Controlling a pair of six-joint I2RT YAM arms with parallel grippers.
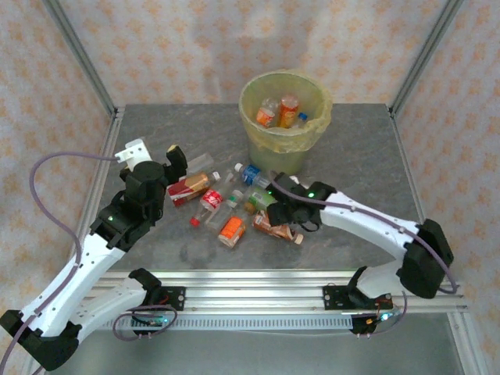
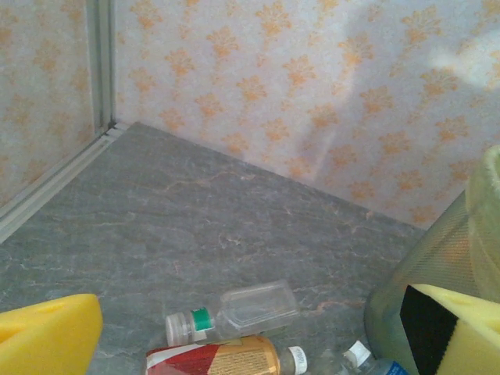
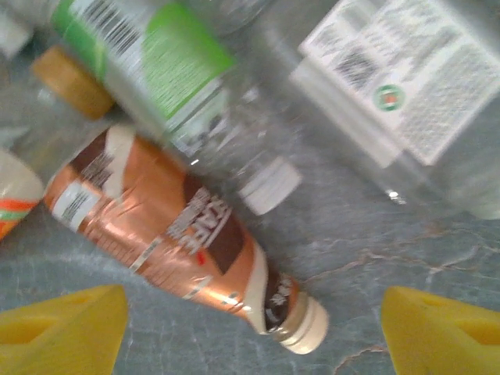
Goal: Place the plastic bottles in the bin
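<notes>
From above: small plastic bottles (image 1: 232,229) lie scattered on a grey marbled table (image 1: 367,156) in front of a round, pale yellow-green, bag-lined bin (image 1: 285,148). A few more sit inside it.

Left wrist: the left claw (image 2: 250,332) is spread wide, with a clear bottle (image 2: 234,311) lying just ahead.

Right wrist: the right claw (image 3: 254,328) is spread. A glossy brown bottle (image 3: 172,226) lies with its cream cap end between the yellow foam pads (image 3: 62,328), touching neither.

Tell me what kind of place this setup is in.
Likely a robot test cell, not a home: a grey marbled table boxed in by patterned wall panels on aluminium posts, with a bin and scattered bottles.
</notes>
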